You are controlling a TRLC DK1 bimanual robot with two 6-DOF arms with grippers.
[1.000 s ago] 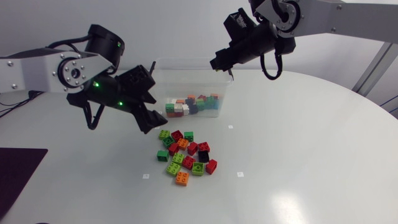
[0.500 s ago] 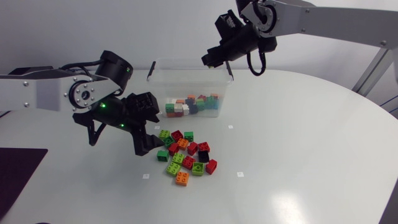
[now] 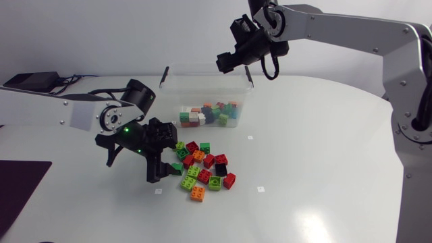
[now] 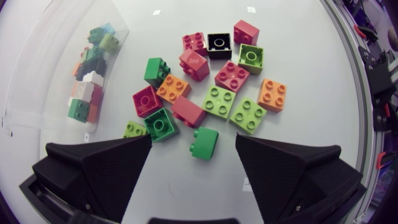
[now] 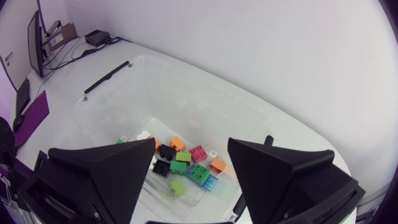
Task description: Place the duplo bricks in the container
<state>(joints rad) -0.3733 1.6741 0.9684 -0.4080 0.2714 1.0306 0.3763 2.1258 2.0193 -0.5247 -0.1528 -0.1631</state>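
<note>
While the left gripper (image 3: 164, 169) hangs low at the near edge of the loose duplo bricks (image 3: 204, 174) on the white table (image 3: 324, 169), the head view shows its fingers spread. A dark green brick (image 3: 177, 167) lies between them. The pile is packed tightly, so I judge that a closing pinch could shove neighbours across the smooth tabletop or lift 2 bricks at once. The right gripper (image 3: 226, 62) hovers over the far rim of the clear container (image 3: 174, 94), well apart from the pile.

In the left wrist view, the dark green brick (image 4: 205, 143) sits between the parted wedge fingers of the left gripper (image 4: 193, 138), and neither visibly touches it. A lime brick (image 4: 134, 129) and a second green brick (image 4: 161, 123) lie just beside 1 fingertip and could be caught by it. A red brick (image 4: 188, 112) close ahead leaves little room. All are glossy hard plastic with round studs and square edges. They are likely to slip if pinched off-centre by the matte black fingers.

In the right wrist view, the right gripper (image 5: 191, 143) stands open and empty above the container (image 5: 186, 74). Its walls are thin, translucent plastic with rounded corners, and more bricks (image 5: 189, 165) already lie on its floor.
</note>
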